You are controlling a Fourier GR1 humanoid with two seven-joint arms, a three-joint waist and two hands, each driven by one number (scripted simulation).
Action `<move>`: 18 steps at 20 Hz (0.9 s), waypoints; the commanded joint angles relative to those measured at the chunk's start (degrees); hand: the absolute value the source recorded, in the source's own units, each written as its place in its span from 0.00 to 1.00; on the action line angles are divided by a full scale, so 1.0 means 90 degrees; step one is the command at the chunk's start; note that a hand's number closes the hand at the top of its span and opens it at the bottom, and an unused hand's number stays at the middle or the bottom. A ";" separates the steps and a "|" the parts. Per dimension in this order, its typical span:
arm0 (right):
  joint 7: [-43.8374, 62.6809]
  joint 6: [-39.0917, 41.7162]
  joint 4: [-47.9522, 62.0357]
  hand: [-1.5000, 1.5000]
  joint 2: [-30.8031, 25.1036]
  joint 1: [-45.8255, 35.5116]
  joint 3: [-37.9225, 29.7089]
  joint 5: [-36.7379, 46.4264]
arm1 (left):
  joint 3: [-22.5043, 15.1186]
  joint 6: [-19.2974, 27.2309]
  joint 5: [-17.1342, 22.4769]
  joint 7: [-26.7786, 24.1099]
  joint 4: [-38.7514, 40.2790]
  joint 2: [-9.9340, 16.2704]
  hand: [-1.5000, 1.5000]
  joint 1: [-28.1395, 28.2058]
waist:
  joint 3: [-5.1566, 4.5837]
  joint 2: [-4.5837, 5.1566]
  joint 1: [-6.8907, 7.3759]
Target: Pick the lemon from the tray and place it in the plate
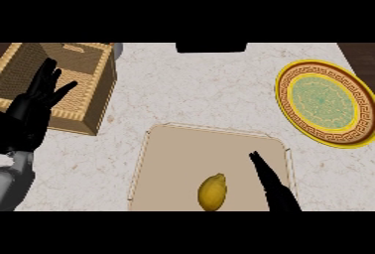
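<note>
Lemon (212, 192) free on tray (168, 149); right hand (273, 186) alongside, fingers straight, holding nothing. Risk: sideways nudge rolls it off.

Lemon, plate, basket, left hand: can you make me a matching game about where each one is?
Things:
1. lemon
2. plate
3. basket
4. left hand

Places:
A. far left of the counter
B. on the tray
C. open, fingers up, over the basket
D. right side of the counter, empty

Pairs: 1-B, 2-D, 3-A, 4-C
</note>
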 commanded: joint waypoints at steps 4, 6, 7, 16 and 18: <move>0.1370 0.0701 -0.0044 0.00 0.0412 -0.0666 0.0422 0.0507 | -0.0393 -0.0208 0.0129 0.0416 0.0487 -0.0414 0.50 0.0410 | -0.0167 0.0141 0.0032; 0.1387 0.0988 0.0301 0.00 0.0435 -0.0876 0.0295 0.0247 | -0.0447 -0.0163 0.0004 0.0147 0.0561 -0.0587 0.50 0.0498 | -0.0163 0.0169 0.0059; 0.1666 0.1066 0.0118 0.00 0.0569 -0.1028 0.0420 0.0408 | -0.0450 -0.0172 -0.0079 0.0176 0.0900 -0.0607 0.50 0.0229 | -0.0170 0.0193 -0.0065; 0.2069 0.1154 0.0630 0.00 0.0852 -0.1337 0.0380 0.0651 | -0.0308 -0.0254 -0.0114 0.0362 0.0447 -0.0540 0.50 0.0553 | -0.0154 0.0138 0.0034; 0.1900 0.1200 0.0907 0.00 0.0785 -0.1490 0.0248 0.0613 | -0.0239 -0.0272 -0.0139 0.0235 0.0709 -0.0626 0.50 0.0429 | -0.0156 0.0173 -0.0014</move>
